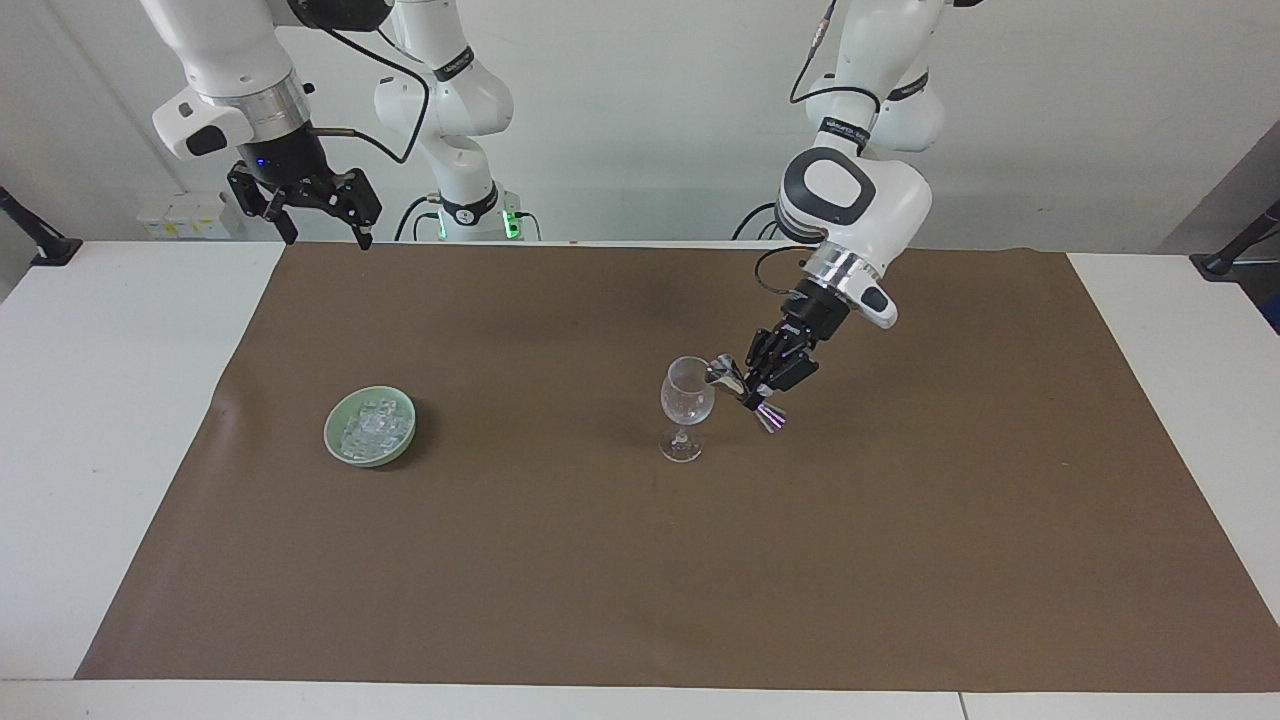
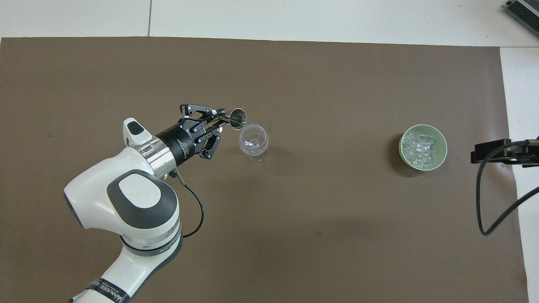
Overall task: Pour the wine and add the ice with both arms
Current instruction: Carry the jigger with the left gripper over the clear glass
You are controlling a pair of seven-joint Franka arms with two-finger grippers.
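In the facing view, our left gripper (image 1: 752, 385) is clamped on the narrow waist of a small metal jigger (image 1: 743, 391), which is tipped steeply so that its upper cup meets the rim of the wine glass (image 1: 686, 405) standing on the brown mat (image 1: 640, 560). We judge this as the pouring step, and to do it well we want the jigger's lip just over the glass mouth, the tilt added slowly, and no sideways push on a tall glass with a thin stem. Whether any liquid is flowing we cannot tell. Our right gripper (image 1: 312, 212) waits high at the right arm's end of the table with its fingers spread wide and empty; the ice (image 1: 372, 427) sits piled in a green bowl (image 1: 340, 450), well apart from the glass toward that end. In the overhead view, the jigger's (image 2: 237, 118) open cup sits at the edge of the glass (image 2: 254, 141), on the side toward the left arm, so we would nudge it a little further over the glass mouth before tipping more. The ice (image 2: 421, 146) lies untouched in its bowl (image 2: 402, 153), with the right gripper (image 2: 490, 152) just showing near it at the mat's (image 2: 294, 231) edge.
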